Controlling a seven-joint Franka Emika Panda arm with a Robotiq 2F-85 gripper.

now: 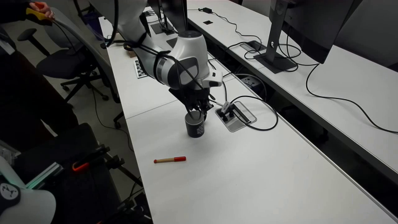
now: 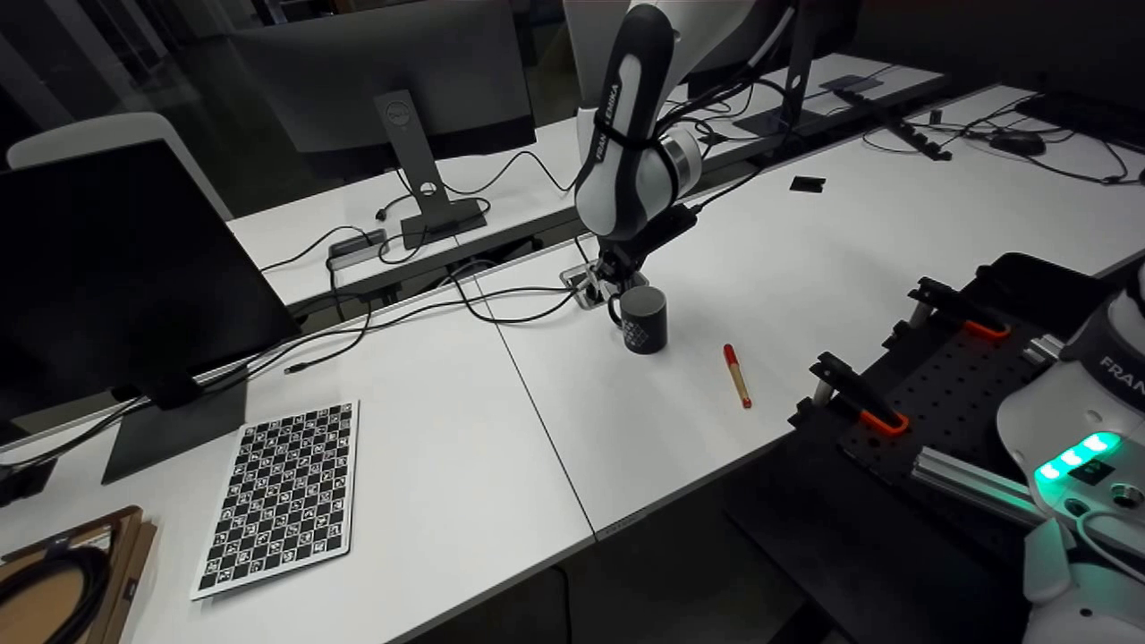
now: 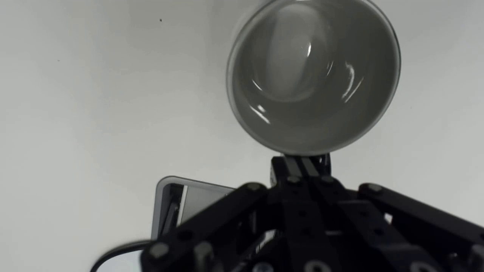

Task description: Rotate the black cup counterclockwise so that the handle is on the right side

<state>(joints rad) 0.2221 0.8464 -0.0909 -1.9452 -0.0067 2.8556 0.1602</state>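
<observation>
The black cup stands upright on the white table, showing a pale pattern on its side. In an exterior view its handle sticks out to the left of the cup. From above, the wrist view looks into the cup's grey inside. My gripper is shut, its fingertips together right at the cup's near rim. A glossy dark piece of the handle shows just right of the fingers, mostly hidden by them and the rim. Nothing shows between the fingers; whether they touch the cup is hard to tell.
A red-capped pen lies in front of the cup. Close beside the gripper is a metal socket panel with a looping black cable. Farther off are a checkered board and monitors.
</observation>
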